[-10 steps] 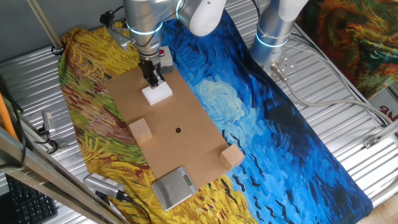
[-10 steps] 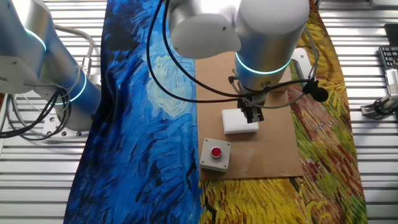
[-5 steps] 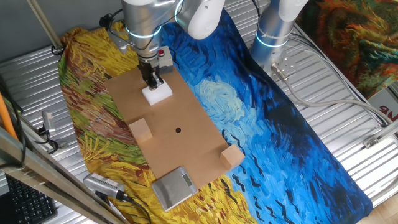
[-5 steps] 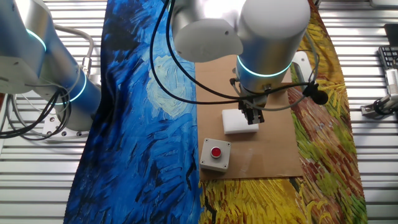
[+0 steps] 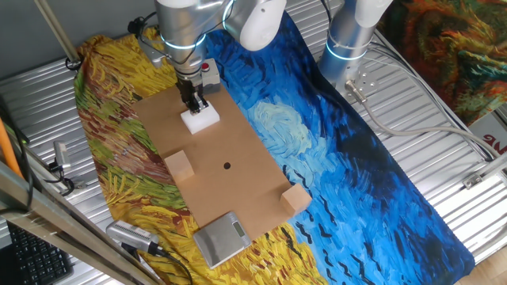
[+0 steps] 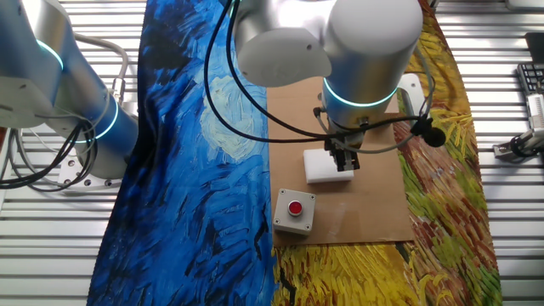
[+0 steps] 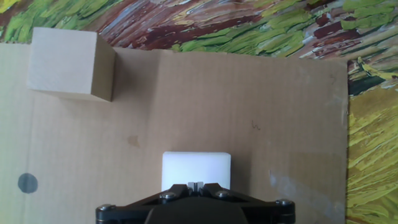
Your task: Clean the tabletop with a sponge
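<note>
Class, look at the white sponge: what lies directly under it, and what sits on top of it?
The sponge rests on the brown cardboard. The gripper meets its top edge, fingers together. The board beneath the sponge is hidden, so any marks there cannot be seen.
</note>
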Controlling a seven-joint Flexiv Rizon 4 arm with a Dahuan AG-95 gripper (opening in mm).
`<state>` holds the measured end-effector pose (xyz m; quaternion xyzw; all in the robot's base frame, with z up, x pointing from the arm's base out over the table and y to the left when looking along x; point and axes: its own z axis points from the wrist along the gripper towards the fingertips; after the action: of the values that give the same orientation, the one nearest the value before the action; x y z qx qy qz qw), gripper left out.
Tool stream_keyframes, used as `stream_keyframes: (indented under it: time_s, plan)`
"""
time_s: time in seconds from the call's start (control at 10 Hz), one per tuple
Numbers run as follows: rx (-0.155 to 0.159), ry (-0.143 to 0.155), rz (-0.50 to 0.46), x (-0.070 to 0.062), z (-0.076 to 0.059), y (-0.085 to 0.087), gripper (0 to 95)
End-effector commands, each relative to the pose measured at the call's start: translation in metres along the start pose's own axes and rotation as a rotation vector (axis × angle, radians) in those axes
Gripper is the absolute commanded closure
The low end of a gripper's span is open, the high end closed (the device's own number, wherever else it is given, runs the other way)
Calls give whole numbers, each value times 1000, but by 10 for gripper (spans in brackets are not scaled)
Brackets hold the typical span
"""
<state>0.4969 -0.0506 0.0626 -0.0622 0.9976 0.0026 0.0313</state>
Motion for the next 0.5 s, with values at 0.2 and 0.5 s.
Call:
stream_keyframes:
  time_s: [0.2,0.5]
  plan:
    - [0,0,9,2,1,0,950]
    - [-3,-4,16,5,3,-1,950]
